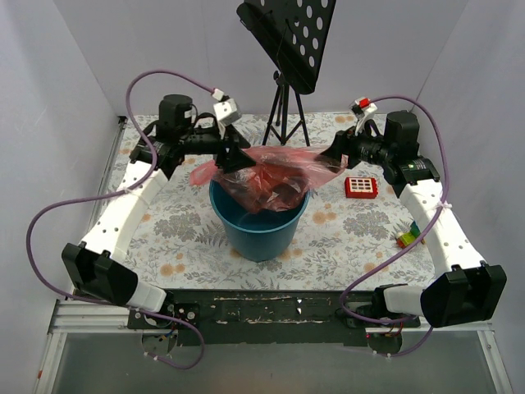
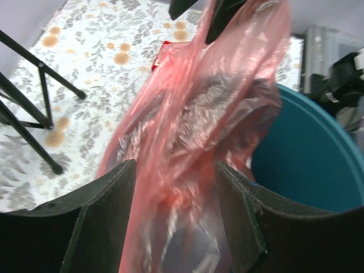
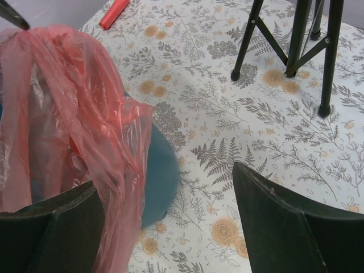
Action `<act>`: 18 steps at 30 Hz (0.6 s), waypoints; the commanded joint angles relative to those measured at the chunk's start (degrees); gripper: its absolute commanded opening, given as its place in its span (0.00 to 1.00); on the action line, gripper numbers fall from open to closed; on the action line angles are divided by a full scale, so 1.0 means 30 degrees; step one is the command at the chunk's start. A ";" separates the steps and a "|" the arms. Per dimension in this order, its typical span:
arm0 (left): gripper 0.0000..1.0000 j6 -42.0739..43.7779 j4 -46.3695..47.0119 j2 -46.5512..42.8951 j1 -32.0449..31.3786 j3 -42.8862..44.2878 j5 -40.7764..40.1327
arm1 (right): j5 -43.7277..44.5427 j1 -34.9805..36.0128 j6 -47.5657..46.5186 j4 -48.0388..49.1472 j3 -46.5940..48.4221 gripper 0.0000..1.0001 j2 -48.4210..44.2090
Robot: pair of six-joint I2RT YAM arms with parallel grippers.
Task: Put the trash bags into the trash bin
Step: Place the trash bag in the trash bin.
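Red trash bag (image 1: 279,164) hangs over the teal trash bin (image 1: 258,234); right gripper (image 1: 335,156) spread wide, left gripper (image 1: 234,156) about half open. I'd lower it in next.

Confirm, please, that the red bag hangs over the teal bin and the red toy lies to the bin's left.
Not quite: the toy lies to the right of the bin, not its left, as the top view shows. The bag does hang over the bin.

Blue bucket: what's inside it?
The red bag sags into the bucket from across its rim. The film covers the bucket's bottom, so anything beneath is hidden.
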 commanded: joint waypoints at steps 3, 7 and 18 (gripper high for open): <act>0.56 0.3086 0.3023 0.0294 -0.2729 0.0029 -0.5579 | -0.1196 -0.0124 0.0528 0.1066 -0.0288 0.82 -0.0761; 0.47 0.3497 0.3024 0.0938 -0.3434 0.0585 -0.6550 | -0.1226 -0.0124 0.0762 0.1358 -0.0816 0.82 -0.0996; 0.00 0.3266 -0.0137 -0.0667 -0.3816 0.1991 -0.3740 | -0.1373 -0.0124 0.2051 0.1506 -0.1023 0.78 -0.0411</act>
